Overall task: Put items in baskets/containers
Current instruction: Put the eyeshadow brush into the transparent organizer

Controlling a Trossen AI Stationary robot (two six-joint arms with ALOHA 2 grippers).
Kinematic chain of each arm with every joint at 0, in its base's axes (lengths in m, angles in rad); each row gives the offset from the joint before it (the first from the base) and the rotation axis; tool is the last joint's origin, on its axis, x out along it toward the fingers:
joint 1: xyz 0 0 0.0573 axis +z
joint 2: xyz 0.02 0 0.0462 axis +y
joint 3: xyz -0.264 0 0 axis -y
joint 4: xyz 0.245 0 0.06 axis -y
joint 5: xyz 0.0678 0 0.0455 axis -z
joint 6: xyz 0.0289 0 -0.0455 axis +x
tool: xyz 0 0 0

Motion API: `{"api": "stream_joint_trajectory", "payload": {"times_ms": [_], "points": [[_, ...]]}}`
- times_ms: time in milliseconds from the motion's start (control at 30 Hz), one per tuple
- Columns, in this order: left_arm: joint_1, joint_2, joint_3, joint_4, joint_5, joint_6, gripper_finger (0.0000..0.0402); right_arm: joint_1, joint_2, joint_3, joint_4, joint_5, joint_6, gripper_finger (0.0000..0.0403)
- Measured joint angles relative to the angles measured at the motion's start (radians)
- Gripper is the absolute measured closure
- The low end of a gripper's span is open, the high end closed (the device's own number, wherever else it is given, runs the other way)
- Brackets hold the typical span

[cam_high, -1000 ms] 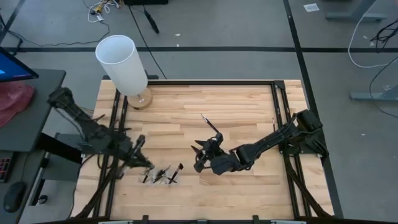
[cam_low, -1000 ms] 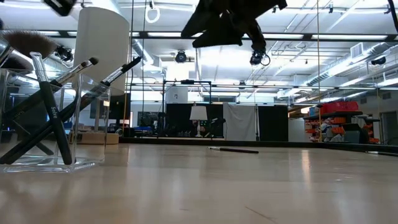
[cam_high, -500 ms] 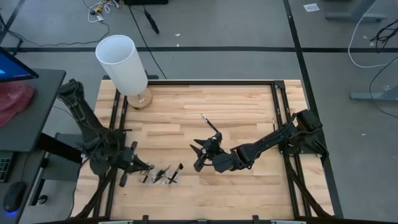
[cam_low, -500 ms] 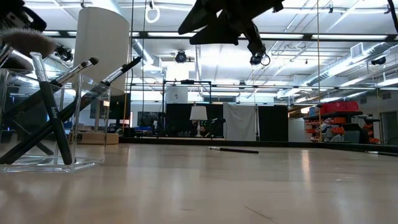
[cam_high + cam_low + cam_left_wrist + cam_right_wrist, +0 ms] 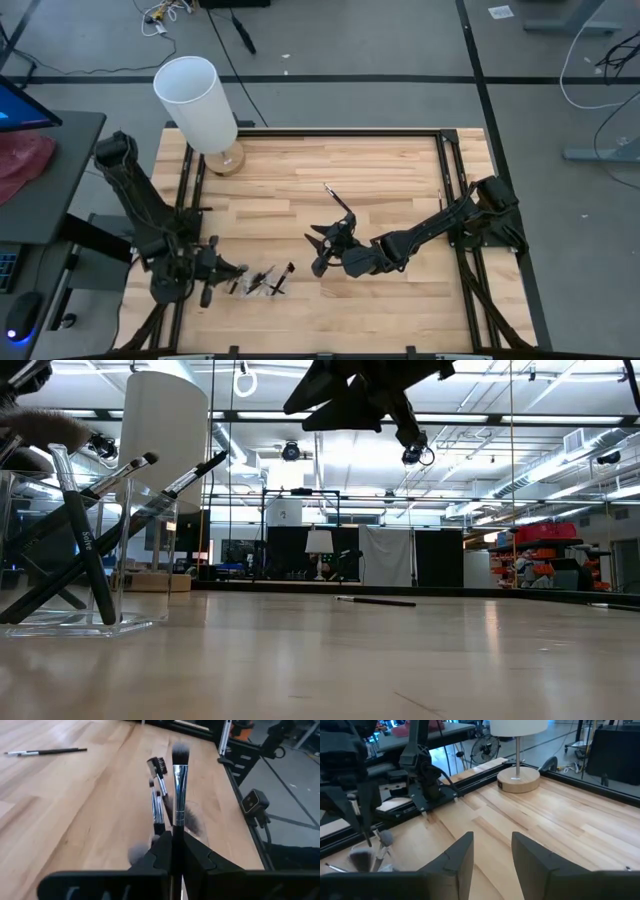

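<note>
Right wrist view across the wooden table (image 5: 560, 827)

The right gripper (image 5: 492, 855) has its fingers (image 5: 457, 857) parted above bare wood; a white lamp (image 5: 518, 750) stands beyond, and the left arm (image 5: 422, 765) is at the table's edge.

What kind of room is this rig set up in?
Probably a large lab or workshop: exposed ceiling ducts and lights, a framed wooden table, loose floor cables and a monitor desk beside it.

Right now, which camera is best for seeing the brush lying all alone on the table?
The high view: the lone brush lies mostly in view on bare wood, beside the right gripper. The low view shows a thin far line, the left wrist view only a corner glimpse, the right wrist view just its tip.
</note>
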Motion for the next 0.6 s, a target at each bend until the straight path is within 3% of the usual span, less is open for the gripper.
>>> {"api": "stream_joint_trajectory", "payload": {"times_ms": [333,600], "points": [[-0.003,0.022,0.0,-0.021,0.002,-0.053,0.0351,0.0,0.0,0.0,0.001,-0.003,0.0,0.0266],[-0.003,-0.003,0.001,-0.074,0.099,-0.052,0.0305,-0.002,0.0,0.0,0.001,-0.003,0.0,0.0266]]}}
